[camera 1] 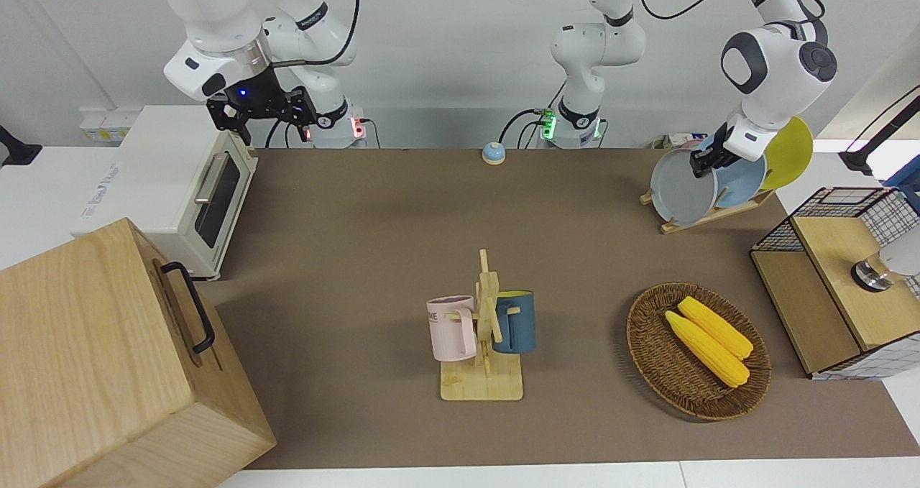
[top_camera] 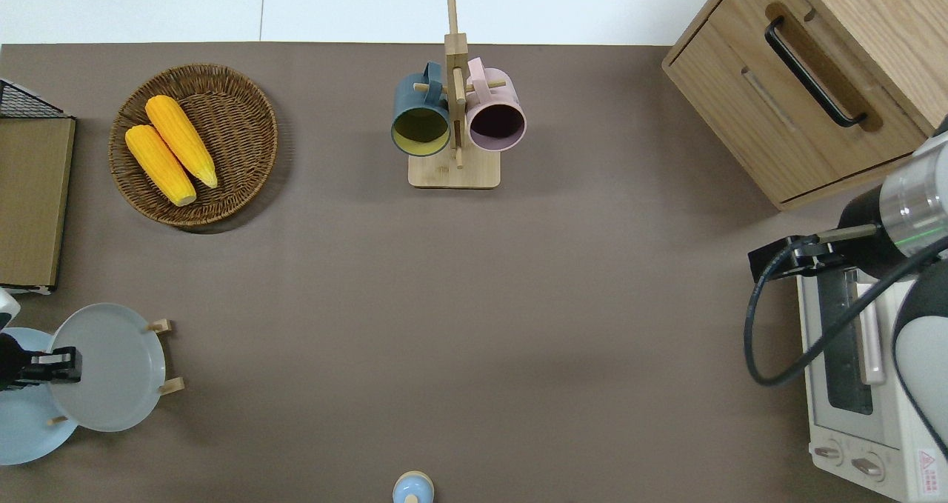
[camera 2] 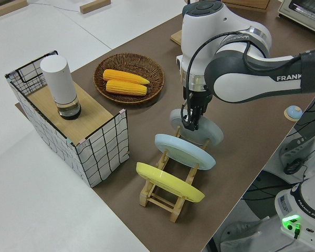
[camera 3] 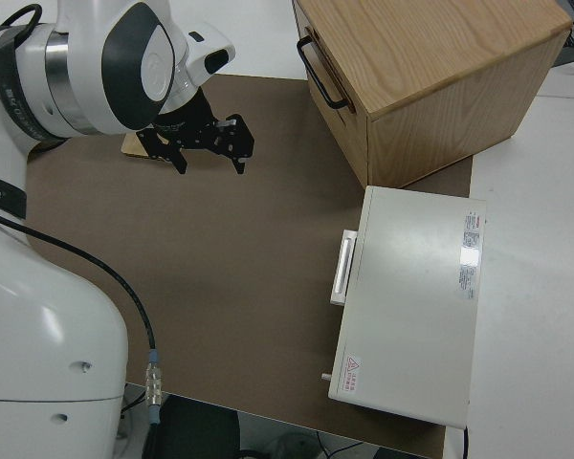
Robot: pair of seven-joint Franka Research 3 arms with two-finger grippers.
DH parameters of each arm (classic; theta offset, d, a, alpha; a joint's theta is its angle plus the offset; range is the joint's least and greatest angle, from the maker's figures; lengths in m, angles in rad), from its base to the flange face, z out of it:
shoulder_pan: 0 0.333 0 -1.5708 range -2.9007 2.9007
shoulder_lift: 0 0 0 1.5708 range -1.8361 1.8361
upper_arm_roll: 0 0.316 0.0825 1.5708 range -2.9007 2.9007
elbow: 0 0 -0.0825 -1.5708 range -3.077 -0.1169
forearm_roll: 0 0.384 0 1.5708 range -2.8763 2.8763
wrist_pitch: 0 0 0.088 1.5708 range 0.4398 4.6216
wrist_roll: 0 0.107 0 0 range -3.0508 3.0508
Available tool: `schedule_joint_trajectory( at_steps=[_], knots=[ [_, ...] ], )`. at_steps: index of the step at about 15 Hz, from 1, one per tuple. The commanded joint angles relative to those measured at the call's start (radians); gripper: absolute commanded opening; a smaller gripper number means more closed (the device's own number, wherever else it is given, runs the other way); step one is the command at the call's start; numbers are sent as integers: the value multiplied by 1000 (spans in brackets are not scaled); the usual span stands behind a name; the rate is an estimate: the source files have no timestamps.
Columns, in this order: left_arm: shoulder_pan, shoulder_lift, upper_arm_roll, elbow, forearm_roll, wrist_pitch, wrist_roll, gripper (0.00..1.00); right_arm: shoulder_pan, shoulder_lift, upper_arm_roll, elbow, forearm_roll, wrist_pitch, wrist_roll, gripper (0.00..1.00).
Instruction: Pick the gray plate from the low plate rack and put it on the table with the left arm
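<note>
The gray plate [camera 1: 679,190] leans in the slot of the low plate rack [camera 1: 708,215] that is farthest toward the table's middle, at the left arm's end of the brown table [camera 1: 374,244]. It also shows in the overhead view [top_camera: 111,373] and the left side view [camera 2: 210,134]. My left gripper [camera 1: 701,166] points down at the plate's upper rim [camera 2: 190,125], over the edge that faces the light-blue plate [top_camera: 52,364]. The plate rests in the rack. My right gripper [camera 3: 210,167] is open and empty, and that arm is parked.
A light-blue plate [camera 1: 744,179] and a yellow plate [camera 1: 790,154] stand in the same rack. A wicker basket with two corn cobs [camera 1: 697,351], a mug stand [camera 1: 485,330], a wire-sided box [camera 1: 841,279], a toaster oven [camera 1: 172,186], a wooden cabinet [camera 1: 108,358] and a small bell [camera 1: 493,152] are around.
</note>
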Motion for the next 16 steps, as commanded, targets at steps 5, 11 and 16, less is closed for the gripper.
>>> schedule_joint_trajectory(
  at_steps=[5, 11, 16],
  knots=[
    [-29, -31, 2, 150, 6, -183, -4, 0, -23, -2, 20, 7, -5, -11, 12, 983],
    [-29, -34, -19, 371, 12, -401, -5, 0, -23, -2, 20, 7, -5, -11, 12, 983],
    [-32, -33, -35, 492, 1, -493, -8, 0, -23, -2, 21, 7, -5, -11, 12, 983]
  ],
)
